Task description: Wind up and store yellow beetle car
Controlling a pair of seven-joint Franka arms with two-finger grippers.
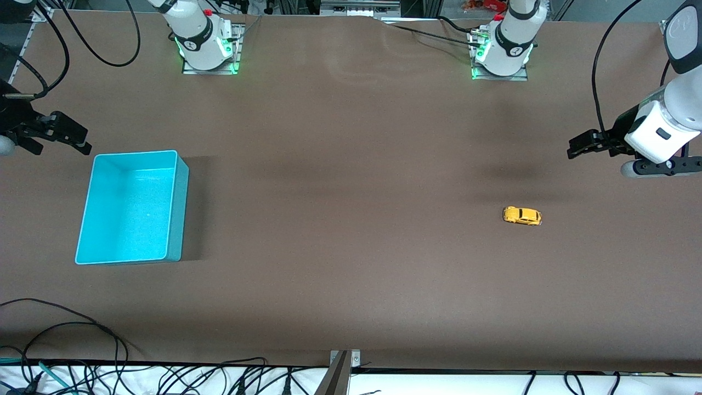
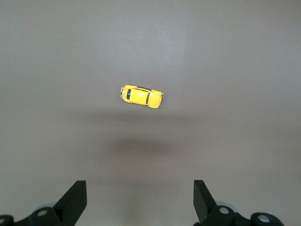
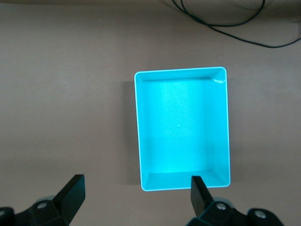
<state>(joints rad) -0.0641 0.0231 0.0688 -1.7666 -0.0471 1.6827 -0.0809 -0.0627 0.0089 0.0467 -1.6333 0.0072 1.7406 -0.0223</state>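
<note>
The yellow beetle car (image 1: 522, 216) stands on its wheels on the brown table toward the left arm's end. It also shows in the left wrist view (image 2: 141, 96). My left gripper (image 1: 582, 147) hangs in the air near the table's end, apart from the car, open and empty, with the fingers (image 2: 75, 200) spread wide. The cyan bin (image 1: 129, 208) stands empty toward the right arm's end and shows in the right wrist view (image 3: 181, 127). My right gripper (image 1: 71, 134) hovers by the bin's edge, open and empty, and shows in its wrist view (image 3: 136, 197).
Black cables (image 1: 82, 340) lie along the table edge nearest the front camera, beside a metal bracket (image 1: 343, 367). Another cable (image 3: 225, 23) lies on the table near the bin. The two arm bases (image 1: 205, 46) stand at the farthest edge.
</note>
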